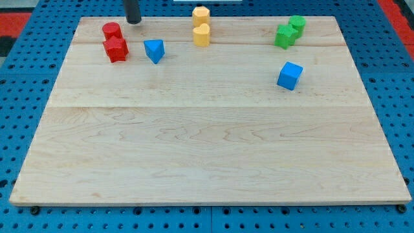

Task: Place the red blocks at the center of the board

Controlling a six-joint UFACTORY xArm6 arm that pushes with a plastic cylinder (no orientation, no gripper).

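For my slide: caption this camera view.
My tip at the board's top edge, just right of two touching red blocks.

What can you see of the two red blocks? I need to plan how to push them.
The two red blocks sit near the board's top-left corner in the view. The upper red block looks roundish, like a short cylinder; the lower red block has a notched, star-like outline. Both look like glossy painted pieces lying flat on the wood, and they appear to touch each other. My tip is just right of the upper one, apart from it. The blue triangular block lies right of the lower one, not touching.
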